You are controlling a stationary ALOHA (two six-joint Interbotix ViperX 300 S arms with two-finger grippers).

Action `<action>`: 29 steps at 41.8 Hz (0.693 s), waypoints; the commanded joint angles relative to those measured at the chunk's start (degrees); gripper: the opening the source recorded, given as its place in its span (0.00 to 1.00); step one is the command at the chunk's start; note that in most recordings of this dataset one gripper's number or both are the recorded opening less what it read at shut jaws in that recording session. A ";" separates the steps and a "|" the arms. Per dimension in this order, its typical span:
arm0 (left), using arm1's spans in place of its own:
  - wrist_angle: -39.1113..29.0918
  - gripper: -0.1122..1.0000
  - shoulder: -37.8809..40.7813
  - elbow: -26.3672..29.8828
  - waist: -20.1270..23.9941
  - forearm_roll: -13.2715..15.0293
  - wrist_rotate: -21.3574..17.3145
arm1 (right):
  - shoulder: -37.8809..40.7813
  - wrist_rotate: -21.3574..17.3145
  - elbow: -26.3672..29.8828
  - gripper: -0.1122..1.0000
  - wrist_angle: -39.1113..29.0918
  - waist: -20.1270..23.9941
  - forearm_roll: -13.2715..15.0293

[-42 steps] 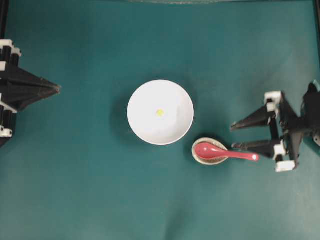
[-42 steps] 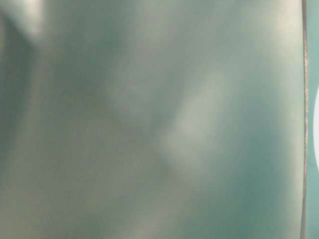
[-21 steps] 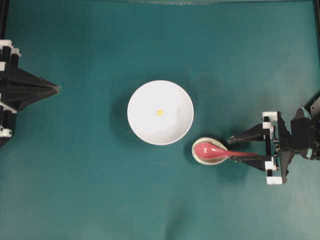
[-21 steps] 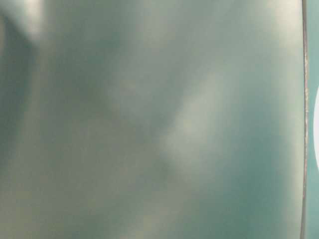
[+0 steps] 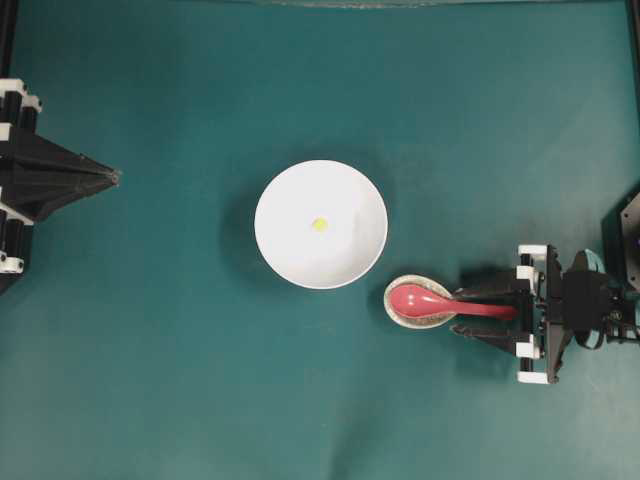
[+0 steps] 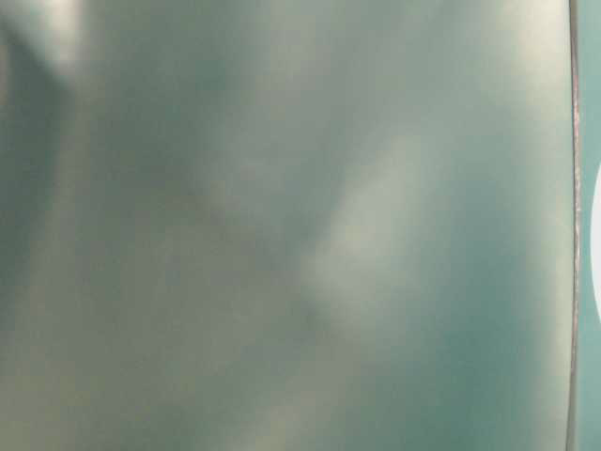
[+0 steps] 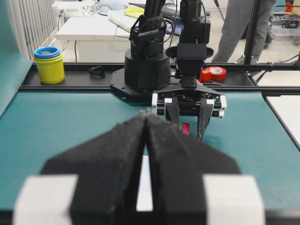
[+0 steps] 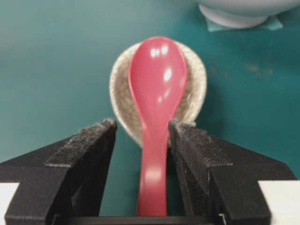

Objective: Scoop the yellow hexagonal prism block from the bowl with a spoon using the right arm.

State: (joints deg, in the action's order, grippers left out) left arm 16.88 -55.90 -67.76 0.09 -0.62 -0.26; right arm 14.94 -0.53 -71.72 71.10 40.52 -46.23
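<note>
The white bowl [image 5: 290, 205] stands mid-table with the tiny yellow hexagonal prism block [image 5: 319, 224] lying in its middle. To its lower right the pinkish-red spoon [image 5: 420, 300] rests with its scoop in a small speckled dish [image 5: 392, 308], handle pointing right. My right gripper [image 5: 462, 312] is open and straddles the handle. In the right wrist view the spoon [image 8: 157, 79] runs between the two fingers of the right gripper [image 8: 142, 124], nearer the right finger, with a gap on the left. My left gripper [image 5: 113, 177] is shut and empty at the far left.
The speckled dish [image 8: 197, 89] sits close to the bowl's foot [image 8: 239, 18]. Green cloth covers the table. The table-level view is a blur. The left wrist view shows the right arm's base [image 7: 147, 70] across the table.
My right gripper has swung down and leftward from beside the spoon's handle end, and its open fingers now sit on either side of the handle. Spoon, bowl and left arm have not moved.
</note>
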 commanded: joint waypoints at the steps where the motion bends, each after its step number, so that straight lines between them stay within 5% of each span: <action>1: 0.62 0.10 0.26 1.41 0.09 -0.09 -0.09 | -0.62 0.00 0.09 0.60 0.44 0.88 -0.97; 22: 0.79 0.10 0.26 1.41 0.09 -0.18 -0.09 | -0.62 0.09 -0.70 0.59 0.35 2.20 -2.81; 29: 0.79 0.10 0.26 1.41 0.09 -0.18 -0.09 | -0.70 0.00 -0.88 0.48 0.35 2.55 -2.81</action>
State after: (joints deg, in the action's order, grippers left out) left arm 17.05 -55.90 -67.76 0.09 -0.70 -0.26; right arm 15.03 -0.53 -72.51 71.19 42.63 -48.87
